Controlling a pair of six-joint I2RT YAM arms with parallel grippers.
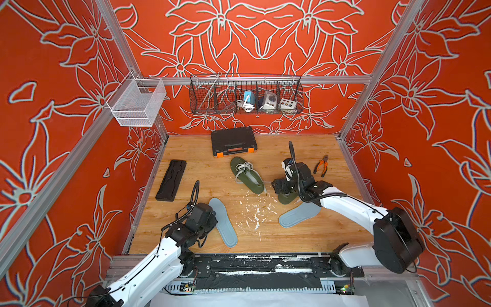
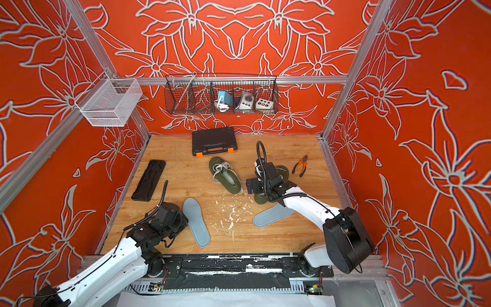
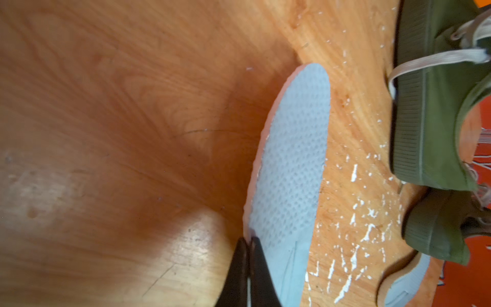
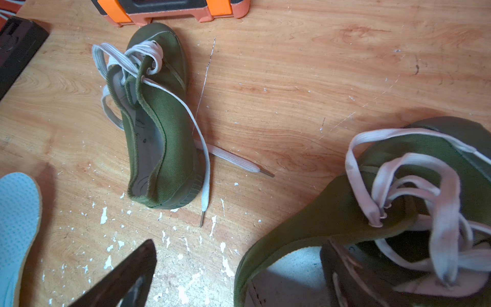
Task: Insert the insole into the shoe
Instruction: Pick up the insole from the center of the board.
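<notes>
Grey insole (image 1: 222, 222) points long-ways toward the back wall (image 1: 252, 40). Only the left wrist view shows the left gripper (image 3: 248, 240) pinching its edge. The right gripper (image 4: 239, 243) is spread wide.

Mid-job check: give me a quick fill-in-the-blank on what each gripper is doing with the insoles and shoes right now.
1. The left gripper is shut on the edge of a grey ____.
2. The right gripper is ____, with one finger inside a green shoe.
3. The second insole lies partly under the ____ arm.
Missing words: insole; open; right.
</notes>
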